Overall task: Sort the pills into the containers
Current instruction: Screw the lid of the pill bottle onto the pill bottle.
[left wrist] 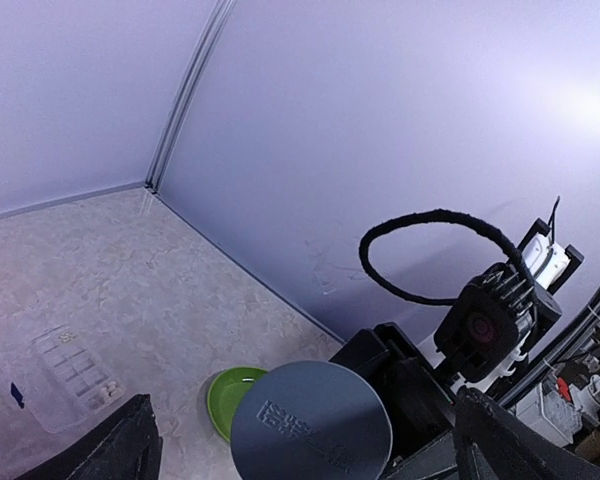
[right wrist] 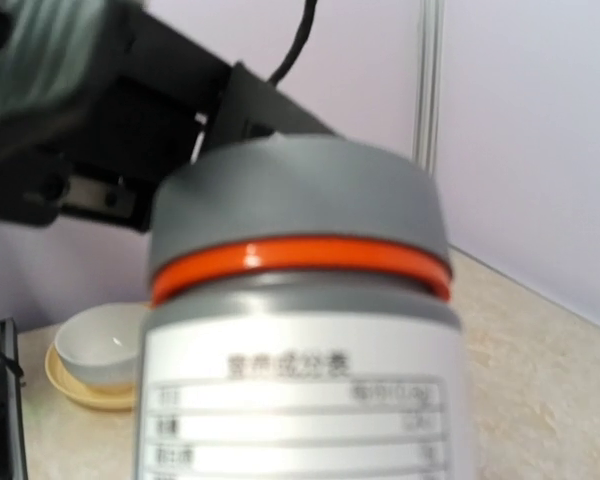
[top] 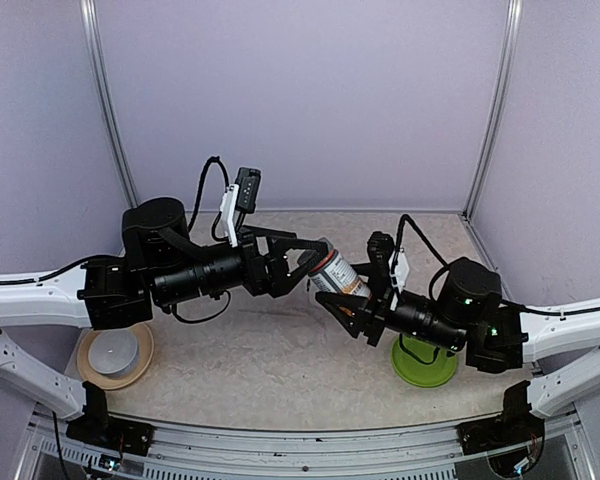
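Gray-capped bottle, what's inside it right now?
Nothing inside shows. The bottle has its gray cap on, and the white label covers the wall facing the right wrist view, so its contents are hidden.

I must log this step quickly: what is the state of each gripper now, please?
Left gripper: open wide, holding nothing; the gray cap is right in front of it.
Right gripper: closed on the bottle, holding it tilted.

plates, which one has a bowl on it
The tan plate at the left of the top view: a white bowl sits on it. The green plate at the right shows nothing on its visible part.
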You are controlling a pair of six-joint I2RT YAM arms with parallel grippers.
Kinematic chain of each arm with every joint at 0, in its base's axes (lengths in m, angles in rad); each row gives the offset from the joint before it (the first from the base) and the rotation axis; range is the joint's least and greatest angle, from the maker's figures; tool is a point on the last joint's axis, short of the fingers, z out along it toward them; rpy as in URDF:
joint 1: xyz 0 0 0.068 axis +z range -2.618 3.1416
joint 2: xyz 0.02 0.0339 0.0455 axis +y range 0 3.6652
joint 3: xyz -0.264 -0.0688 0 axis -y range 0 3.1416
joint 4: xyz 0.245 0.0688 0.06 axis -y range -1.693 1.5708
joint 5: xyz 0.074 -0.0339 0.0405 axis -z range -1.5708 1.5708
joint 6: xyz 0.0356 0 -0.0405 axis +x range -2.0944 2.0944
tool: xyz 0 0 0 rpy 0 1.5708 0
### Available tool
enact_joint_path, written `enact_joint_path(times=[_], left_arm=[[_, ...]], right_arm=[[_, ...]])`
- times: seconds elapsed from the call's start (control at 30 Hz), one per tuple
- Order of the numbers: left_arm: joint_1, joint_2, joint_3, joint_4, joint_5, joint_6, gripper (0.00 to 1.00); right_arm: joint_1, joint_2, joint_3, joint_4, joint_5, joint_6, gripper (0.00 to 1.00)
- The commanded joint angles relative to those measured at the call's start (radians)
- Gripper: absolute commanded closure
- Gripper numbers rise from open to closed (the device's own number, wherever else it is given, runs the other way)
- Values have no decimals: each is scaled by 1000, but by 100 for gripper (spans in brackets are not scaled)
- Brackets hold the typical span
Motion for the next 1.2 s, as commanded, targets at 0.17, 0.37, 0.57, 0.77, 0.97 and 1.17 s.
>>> enact_joint_path(times=[0.17, 0.37, 0.57, 0.77, 0.97, 1.17], left_arm=[[24, 23, 62, -38, 63, -43, 1], [24, 44, 76, -44, 75, -46, 1], [20, 62, 75, -52, 57, -42, 1], [8, 64, 73, -50, 45, -31, 1], [-3, 59, 70, -52, 35, -12, 1], [-13, 69, 67, -45, 50, -7, 1]], right_arm=[[7, 17, 36, -29, 13, 4, 100], [8, 15, 45, -24, 10, 2, 100], [7, 31, 59, -23, -2, 0, 100], [8, 53, 72, -27, 16, 4, 100], [8, 83, 92, -63, 56, 11, 100], [8, 109, 104, -66, 47, 12, 100]])
